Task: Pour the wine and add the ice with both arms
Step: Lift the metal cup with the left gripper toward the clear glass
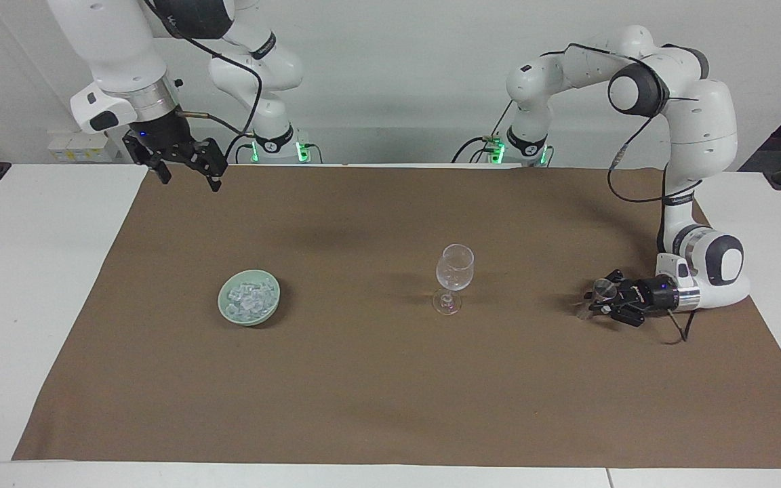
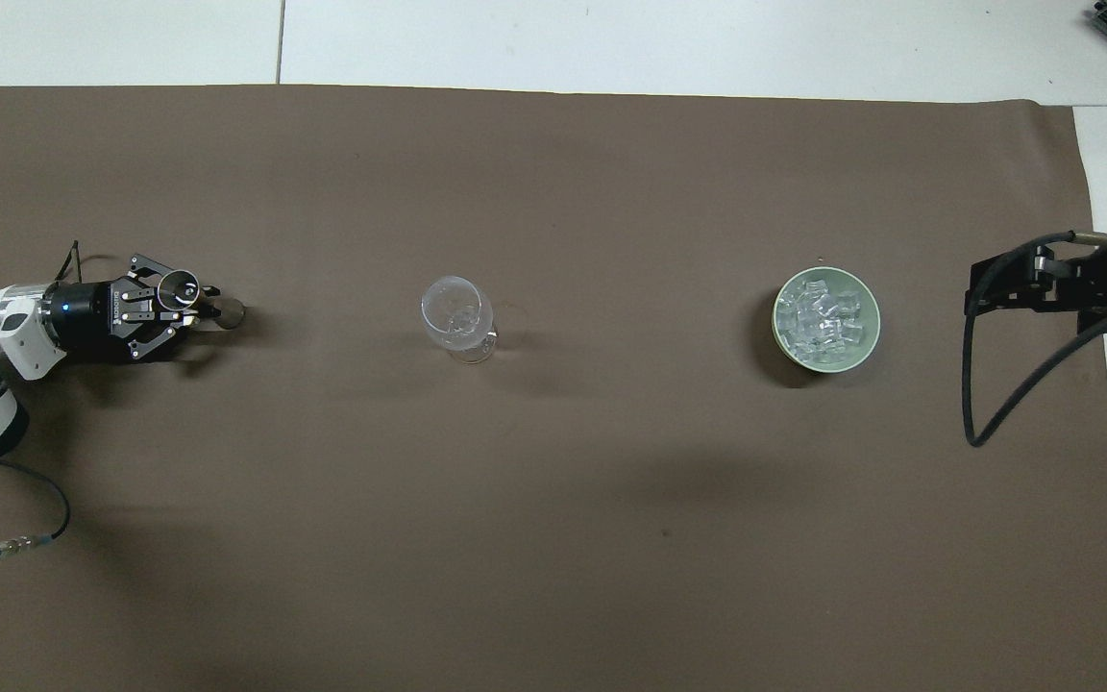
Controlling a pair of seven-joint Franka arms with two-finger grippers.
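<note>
Left gripper (image 1: pixel 597 303) clamped on small metal cup (image 1: pixel 601 290) | right gripper (image 1: pixel 184 166) open (waiting) | ice (image 1: pixel 249 297) in bowl (image 1: pixel 228 313) | watch it: thin hold, cup may slip near glass (image 1: pixel 455 274).

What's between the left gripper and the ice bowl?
The empty wine glass stands upright on the brown cloth, roughly midway between the left gripper and the green bowl of ice. Otherwise the stretch is bare cloth. Clearest in the overhead view.
</note>
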